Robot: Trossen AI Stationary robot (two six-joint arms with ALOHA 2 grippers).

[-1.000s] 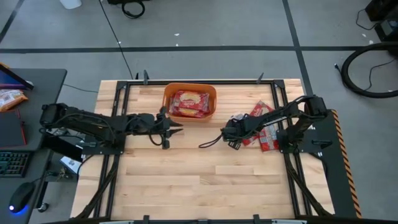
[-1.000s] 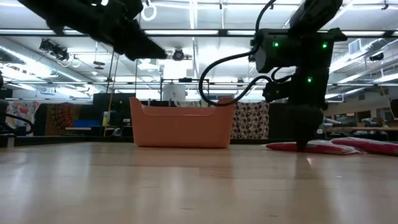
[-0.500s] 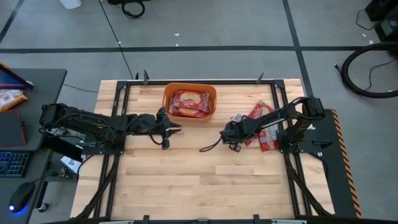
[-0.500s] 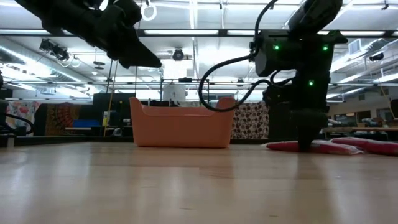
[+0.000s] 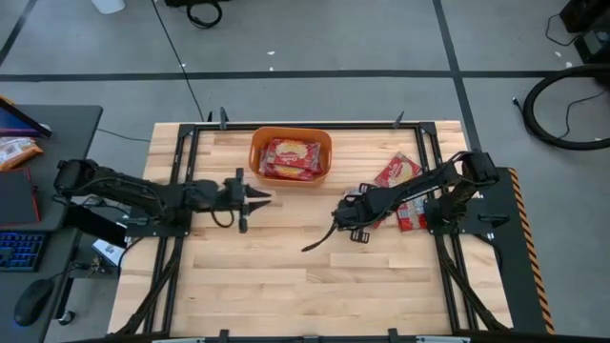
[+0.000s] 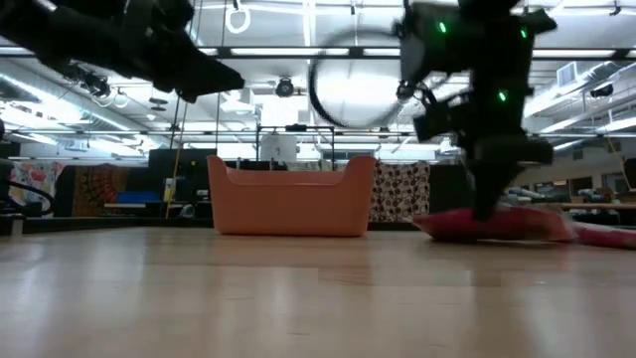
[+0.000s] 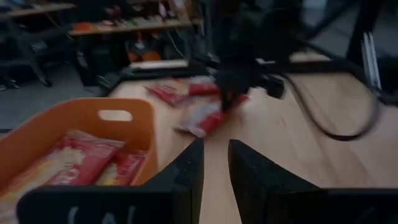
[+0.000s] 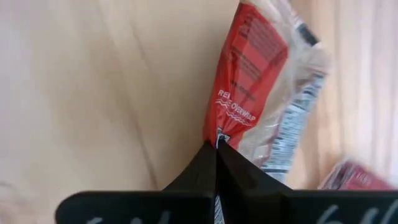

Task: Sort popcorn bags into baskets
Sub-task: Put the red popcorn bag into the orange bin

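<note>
The popcorn bag (image 8: pixel 255 93) in play lies on the table (image 5: pixel 286 276) at about three o'clock from centre, at the near edge of the loose pile of bags (image 5: pixel 400 191). The right gripper (image 8: pixel 217 144) has its fingers pinched together on the bag's corner. In the low view that end looks lifted off the wood.

From where I stand, a corner hold is thin. I'd raise it slowly, let the packet hang free of its neighbours, then carry it toward eleven o'clock and clear the wall of the orange basket (image 5: pixel 257 145), which already holds some bags.

The left gripper (image 5: pixel 255 196) waits just in front of the basket, its jaws slightly parted and empty.
</note>
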